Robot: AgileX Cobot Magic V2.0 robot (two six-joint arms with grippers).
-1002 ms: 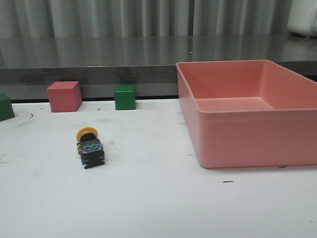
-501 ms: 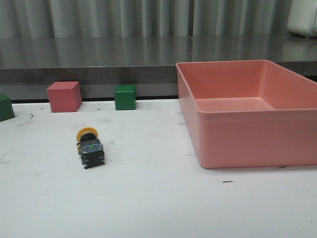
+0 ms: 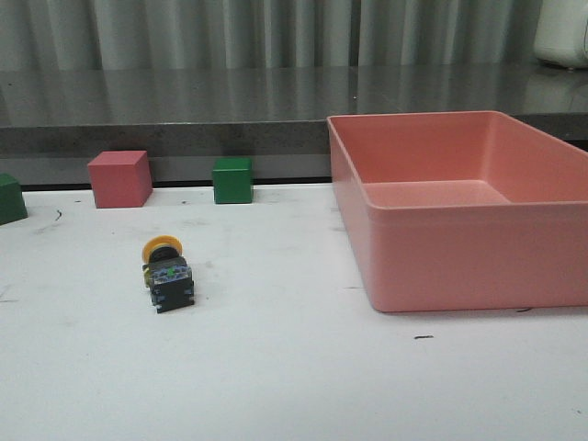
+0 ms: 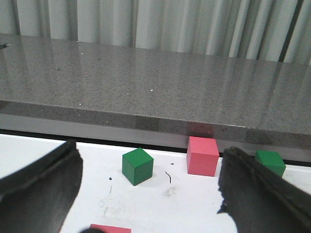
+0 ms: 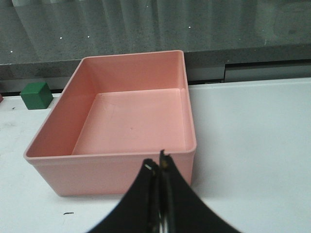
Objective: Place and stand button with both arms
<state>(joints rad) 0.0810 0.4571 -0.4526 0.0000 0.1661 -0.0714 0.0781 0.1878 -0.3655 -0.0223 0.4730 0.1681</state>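
The button [image 3: 165, 272] lies on its side on the white table at front left, its yellow cap pointing away and its black-grey body with a green dot toward me. No arm shows in the front view. In the left wrist view my left gripper [image 4: 148, 189] is open and empty, its dark fingers [image 4: 39, 189] wide apart over the table near the back cubes; the button is out of that view. In the right wrist view my right gripper [image 5: 158, 167] is shut and empty, hanging just before the near wall of the pink bin [image 5: 112, 167].
The large pink bin [image 3: 459, 266] stands at right. A pink cube [image 3: 119, 178] and a green cube [image 3: 231, 180] sit along the back edge, with another green cube [image 3: 9, 198] at far left. A grey counter runs behind. In the left wrist view a pink edge [image 4: 111, 228] shows below.
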